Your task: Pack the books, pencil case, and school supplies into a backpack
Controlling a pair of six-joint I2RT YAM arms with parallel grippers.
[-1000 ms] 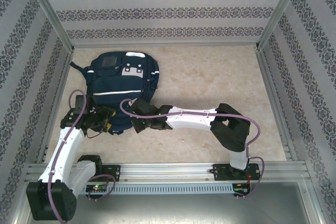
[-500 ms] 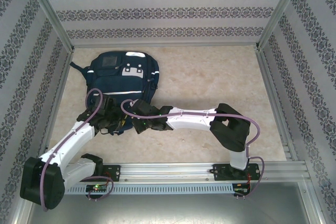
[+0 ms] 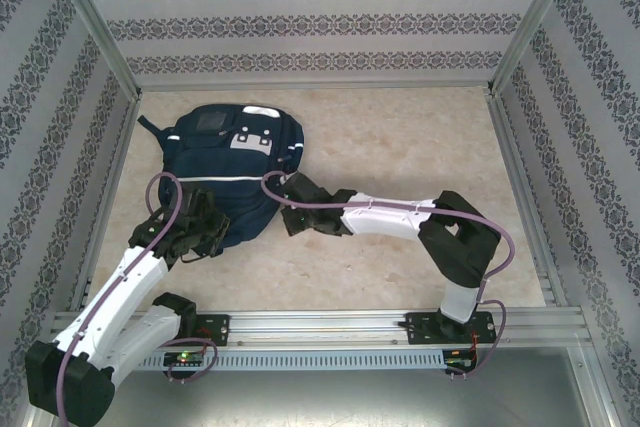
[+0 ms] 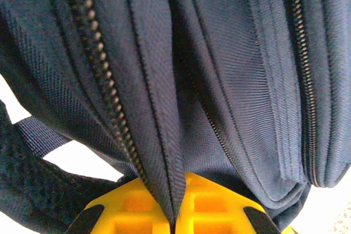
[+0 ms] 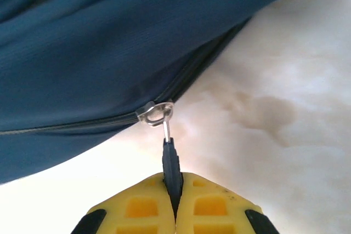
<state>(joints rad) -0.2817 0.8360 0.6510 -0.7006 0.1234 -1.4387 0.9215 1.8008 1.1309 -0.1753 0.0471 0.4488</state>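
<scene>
Both arms reach from the near edge of the table (image 3: 420, 147) toward its left half. The left gripper (image 3: 212, 232) sits at the near end of the backpack (image 3: 225, 162). In the left wrist view its yellow fingers (image 4: 137, 212) are pressed together on a fold of navy fabric (image 4: 159, 135), which runs beside a zipper track (image 4: 98, 64) and is pinched between them.

The right gripper (image 3: 285, 211) meets the backpack's right side, close to that same near end. In the right wrist view its fingers (image 5: 214, 206) are clamped on the dark zipper pull (image 5: 170, 163). The pull hangs by a thin metal link from a silver slider (image 5: 155, 112) on the zipper line along the bag's edge, with bare table just beside it.

The backpack lies flat near the left edge, well toward the far left corner. Its white patches (image 3: 250, 139) and top end point at the far edge, and a thin white stripe (image 3: 235, 179) crosses its middle.
</scene>
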